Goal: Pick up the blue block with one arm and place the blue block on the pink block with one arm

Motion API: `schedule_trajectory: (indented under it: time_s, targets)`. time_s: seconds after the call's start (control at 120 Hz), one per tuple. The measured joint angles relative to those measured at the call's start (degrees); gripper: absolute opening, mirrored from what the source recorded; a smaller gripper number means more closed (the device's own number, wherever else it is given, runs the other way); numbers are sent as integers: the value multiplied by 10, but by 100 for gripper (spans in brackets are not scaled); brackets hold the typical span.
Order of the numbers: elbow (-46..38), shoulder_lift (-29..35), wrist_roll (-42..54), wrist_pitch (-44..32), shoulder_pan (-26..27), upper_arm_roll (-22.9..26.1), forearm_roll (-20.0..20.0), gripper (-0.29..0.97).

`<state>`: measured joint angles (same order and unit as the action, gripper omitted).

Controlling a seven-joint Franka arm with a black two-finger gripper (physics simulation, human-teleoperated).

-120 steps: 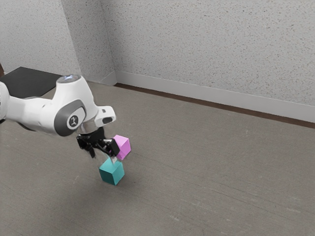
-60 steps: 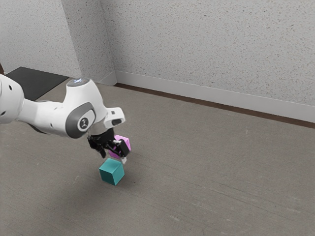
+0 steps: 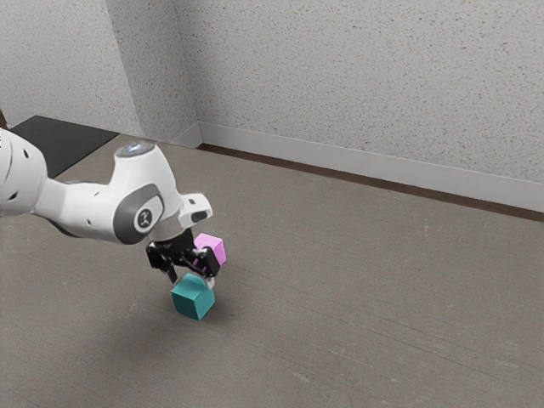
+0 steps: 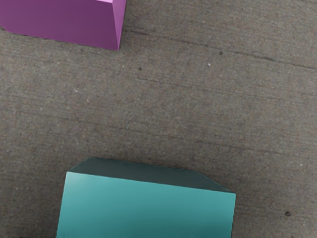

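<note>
A grey-brown textured floor (image 3: 382,280) meets speckled grey walls (image 3: 357,76). The black two-finger gripper (image 3: 188,273) hangs spread and empty just above the teal-blue cube (image 3: 193,299), which sits on the floor near the pink cube (image 3: 212,249).

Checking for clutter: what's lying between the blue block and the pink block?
Nothing: the wrist view shows bare grey surface between the blue block and the pink block.
</note>
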<state>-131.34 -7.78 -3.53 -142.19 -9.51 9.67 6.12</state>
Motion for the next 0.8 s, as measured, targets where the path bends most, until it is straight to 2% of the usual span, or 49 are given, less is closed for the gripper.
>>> schedule_trajectory:
  time_s: [0.433,0.8]
  targets:
    - [5,-14,4,0,0,0,-22,68]
    - [5,-28,23,0,0,0,-26,68]
